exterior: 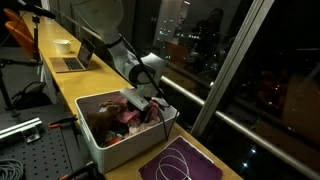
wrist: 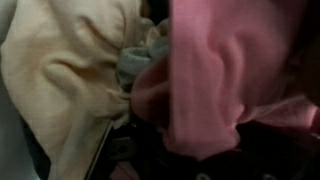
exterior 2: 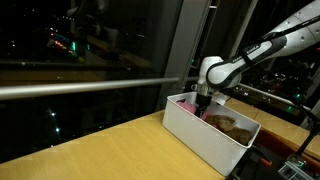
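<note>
one arm, one pincer. one white bin with a heap of cloths in it. the wrist view, close over the heap, tells three cloths apart: one pink cloth filling the right side, one cream cloth on the left, and one small grey cloth bunched between them and touching both. darker fabric lies under them at the lower edge; how many pieces that makes i cannot tell.

the pincer hangs down into the bin near its far wall, right at the top of the heap, in both exterior views. its fingers do not show in the wrist view and are too small and dark in the others, so i cannot tell whether they have hold of any cloth, but they stand mostly open and are closing.

beyond the bin there is one open laptop. on the near side lies one purple mat with one white cable looped on it.

everything stands on a long yellow wooden tabletop that runs along a big window. outside it is night, with scattered city lights. one perforated metal plate sits lower, beside the tabletop.
</note>
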Available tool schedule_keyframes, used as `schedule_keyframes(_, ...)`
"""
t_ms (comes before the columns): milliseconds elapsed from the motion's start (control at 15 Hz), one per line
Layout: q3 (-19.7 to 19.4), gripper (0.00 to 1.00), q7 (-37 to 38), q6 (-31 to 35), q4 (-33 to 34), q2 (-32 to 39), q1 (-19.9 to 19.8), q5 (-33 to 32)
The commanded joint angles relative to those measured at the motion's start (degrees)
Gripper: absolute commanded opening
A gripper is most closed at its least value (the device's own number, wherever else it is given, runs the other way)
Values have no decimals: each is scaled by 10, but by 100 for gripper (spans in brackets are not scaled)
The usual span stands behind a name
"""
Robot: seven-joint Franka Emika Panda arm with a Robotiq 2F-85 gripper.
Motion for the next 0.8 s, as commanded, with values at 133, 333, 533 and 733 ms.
schedule_keyframes(133,6,29,18,-4,-56,-52,10,2)
schedule_keyframes(333,4,7,28,-9,-97,-106,15,1)
schedule_keyframes(533,3,0,33,-22,-156,-194,15,4)
schedule_keyframes(733,1,0,34,-46,-191,-278,18,1)
